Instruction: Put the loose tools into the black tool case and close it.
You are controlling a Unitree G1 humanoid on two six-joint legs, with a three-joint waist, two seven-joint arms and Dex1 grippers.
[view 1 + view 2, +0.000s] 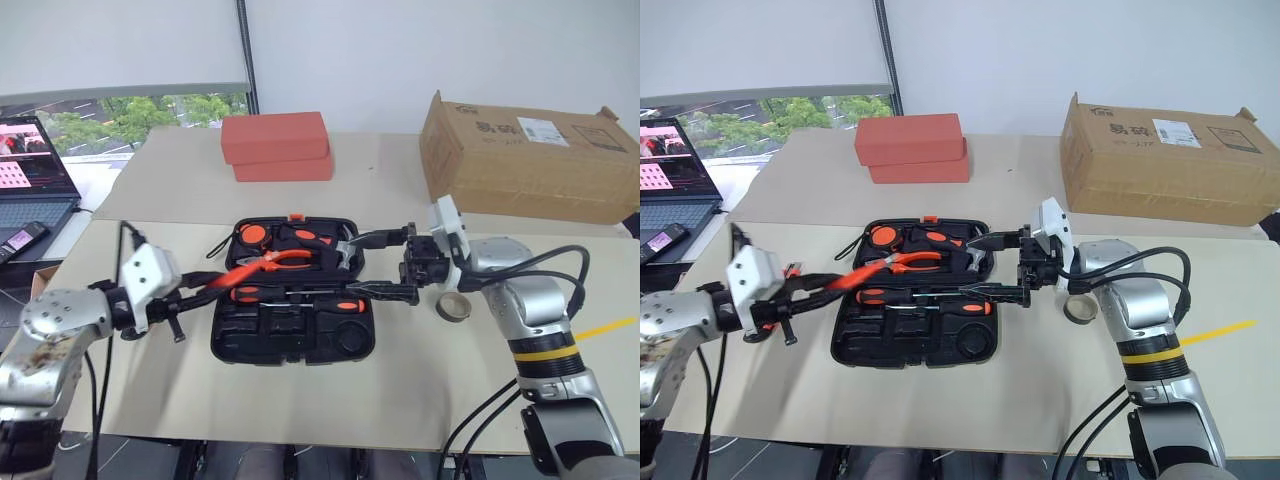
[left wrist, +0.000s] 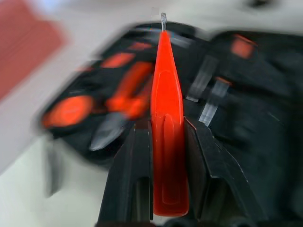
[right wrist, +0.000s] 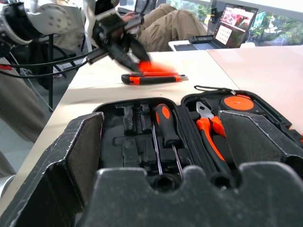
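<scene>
The black tool case (image 1: 290,338) lies open in the middle of the table, with orange-handled pliers (image 1: 275,261) and screwdrivers (image 1: 300,297) in its moulded slots. My left gripper (image 1: 196,286) hovers at the case's left edge, shut on the all-orange pointed tool (image 2: 166,142), whose tip points over the case. My right gripper (image 1: 356,267) reaches in level from the right, open over the case's right half with nothing between its fingers. A grey-brown tape ring (image 1: 453,307) lies on the table under my right wrist. One orange-and-black utility knife lies on the table beside the case, below my left gripper.
Two stacked red-orange blocks (image 1: 275,146) stand behind the case and a cardboard box (image 1: 530,155) at the back right. A laptop (image 1: 30,170) and a phone (image 1: 20,241) sit on the far left. A seated person's legs (image 3: 163,23) are beyond that side of the table.
</scene>
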